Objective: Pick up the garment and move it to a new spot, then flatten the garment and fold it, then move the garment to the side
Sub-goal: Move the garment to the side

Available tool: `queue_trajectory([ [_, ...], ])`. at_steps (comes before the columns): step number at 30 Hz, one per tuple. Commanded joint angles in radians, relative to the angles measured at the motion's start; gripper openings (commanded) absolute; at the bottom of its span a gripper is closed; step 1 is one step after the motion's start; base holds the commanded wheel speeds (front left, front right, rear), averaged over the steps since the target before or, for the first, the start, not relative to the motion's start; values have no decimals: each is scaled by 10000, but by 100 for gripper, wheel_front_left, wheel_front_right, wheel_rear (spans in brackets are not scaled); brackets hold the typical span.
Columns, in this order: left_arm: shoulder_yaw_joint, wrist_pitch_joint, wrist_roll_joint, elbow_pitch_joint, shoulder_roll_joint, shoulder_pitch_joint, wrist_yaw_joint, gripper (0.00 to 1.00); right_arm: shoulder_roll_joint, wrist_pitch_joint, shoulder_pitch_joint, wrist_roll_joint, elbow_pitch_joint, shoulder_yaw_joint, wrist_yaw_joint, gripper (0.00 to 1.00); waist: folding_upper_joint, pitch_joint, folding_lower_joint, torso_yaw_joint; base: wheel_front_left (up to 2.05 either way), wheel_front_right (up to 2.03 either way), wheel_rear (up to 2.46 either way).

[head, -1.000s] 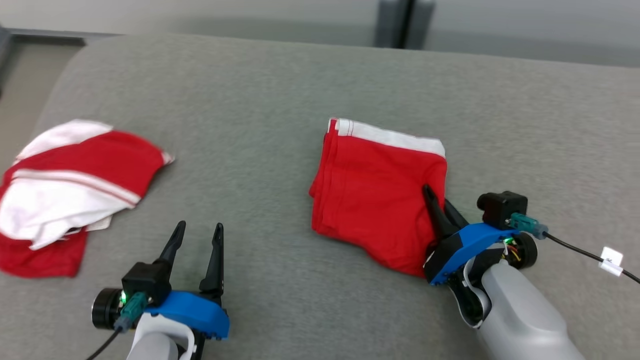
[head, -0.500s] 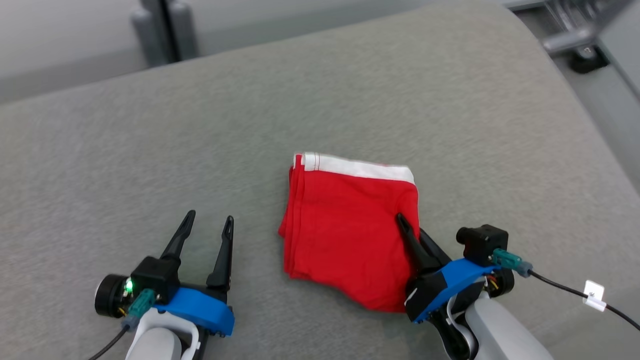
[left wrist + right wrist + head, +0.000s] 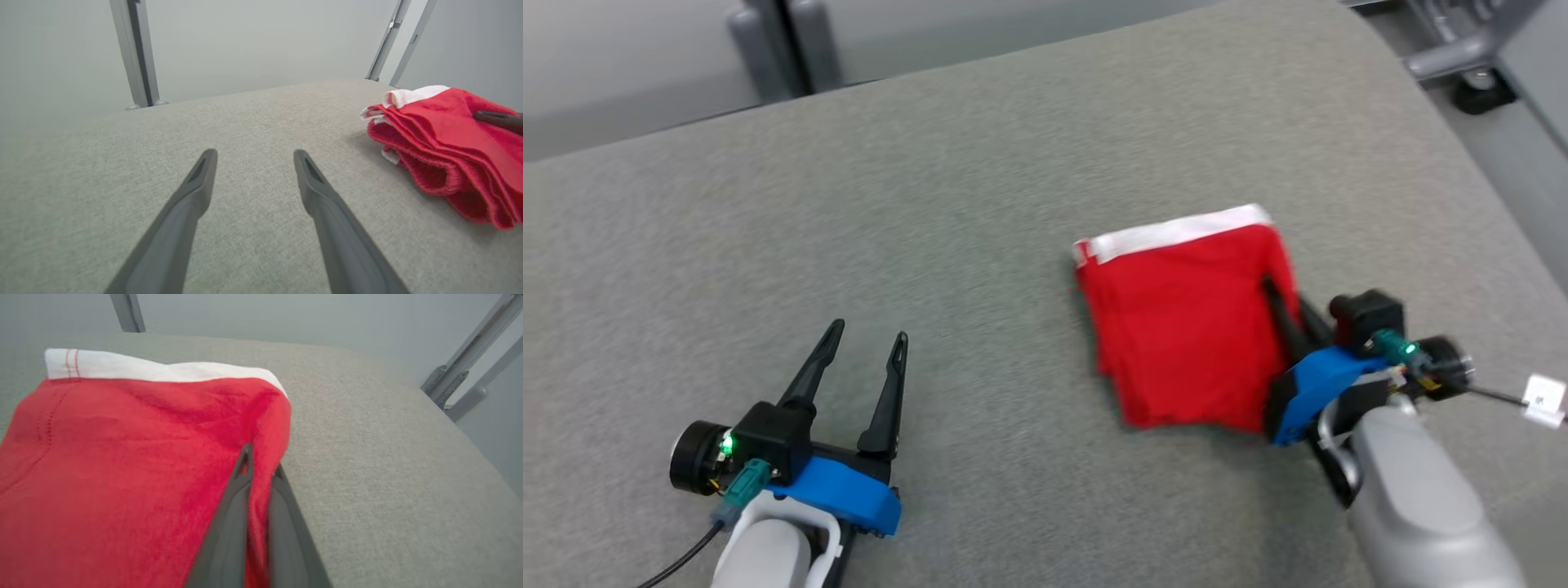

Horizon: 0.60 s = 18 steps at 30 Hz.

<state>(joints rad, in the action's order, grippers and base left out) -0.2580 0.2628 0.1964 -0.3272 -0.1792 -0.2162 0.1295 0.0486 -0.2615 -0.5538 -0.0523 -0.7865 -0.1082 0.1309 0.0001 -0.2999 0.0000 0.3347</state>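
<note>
Garment: the folded red cloth garment with a white waistband [image 3: 1184,327] lies on the right half of the grey fabric-covered counter [image 3: 931,204], band on the far side.
Right pincer: the right pincer [image 3: 1286,306] is clamped tight on the garment's right-hand fold, with red cloth pinched between its dark fingers.
Left pincer: the left pincer [image 3: 868,333] is spread wide and holding nothing, hovering well to the left of the garment.
Risk, unfolding: the layers fan loosely at the left edge. A one-sided pull could drag the top plies and leave the lower ones behind.
Risk, friction: the textured counter may catch the bottom layer and bunch the stack.
Risk, edge: the counter's rounded right edge is near, so too long a sideways move could slide the garment off.
Risk, slip: a thin pinch may let go mid-move.
</note>
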Motion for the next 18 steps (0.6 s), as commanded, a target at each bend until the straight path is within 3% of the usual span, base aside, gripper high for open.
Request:
queue_trajectory([
  [1, -1, 28, 87, 60, -120, -224, 20, 100, 167, 79, -338, 756, -161, 485, 0, 0, -1, -573, 0, -735, 0, 0, 0],
  [5, 37, 28, 269, 164, -277, -284, 20, 100, 831, 713, -771, 2797, -382, 2530, -2, 0, -1, -849, 0, -1630, 0, 0, 0],
  [10, 240, 28, 449, 151, -351, -235, 20, 100, 1201, 1558, -749, 4761, 381, 4841, 0, 0, -1, -1015, 0, -2295, 0, 0, 0],
  [14, 366, 28, 492, 164, -375, -117, 20, 100, 1181, 1995, -642, 5764, 1178, 6274, -3, 0, -1, -1100, 0, -2501, 0, 0, 0],
  [18, 404, 28, 523, 182, -387, -96, 20, 100, 1376, 2185, -648, 6365, 1503, 7078, -2, 0, -1, -1152, 0, -2573, 0, 0, 0],
])
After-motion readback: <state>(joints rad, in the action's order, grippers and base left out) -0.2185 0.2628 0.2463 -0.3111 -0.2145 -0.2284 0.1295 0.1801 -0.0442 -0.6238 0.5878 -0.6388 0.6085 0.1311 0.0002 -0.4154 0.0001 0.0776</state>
